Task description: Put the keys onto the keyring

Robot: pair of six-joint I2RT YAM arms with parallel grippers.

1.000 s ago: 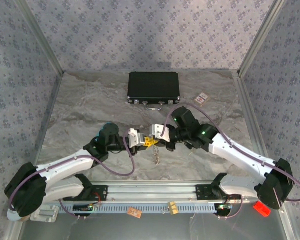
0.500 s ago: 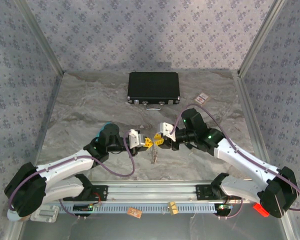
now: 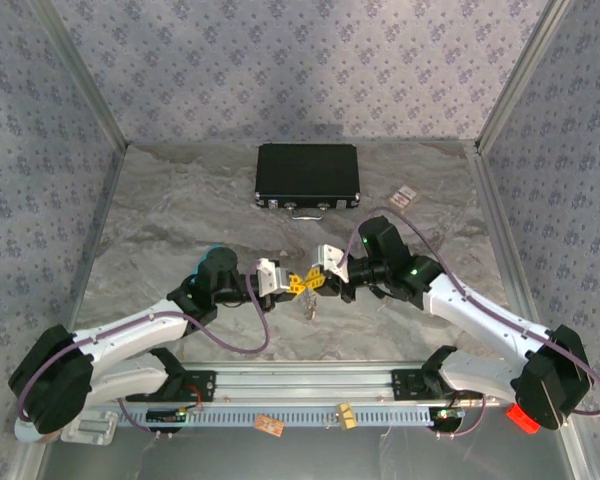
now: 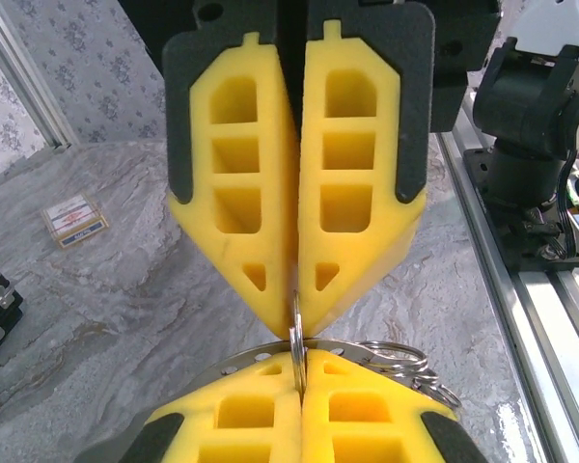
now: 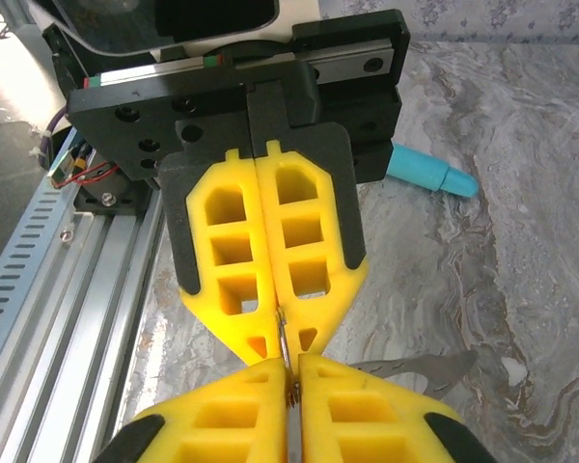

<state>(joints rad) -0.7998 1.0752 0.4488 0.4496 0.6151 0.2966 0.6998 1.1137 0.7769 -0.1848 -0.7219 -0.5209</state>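
Closing back in, the right hand (image 3: 318, 282) meets the left hand (image 3: 294, 285), both pinching the thin silvery oval keyring (image 4: 296, 333), probably to spread its coil.

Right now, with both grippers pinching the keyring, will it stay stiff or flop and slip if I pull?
The keyring is thin bright metal, so probably stiff and light. Pinched edge-on between the yellow fingers, it may pivot or slip. The smaller rings hanging beside it will likely swing.
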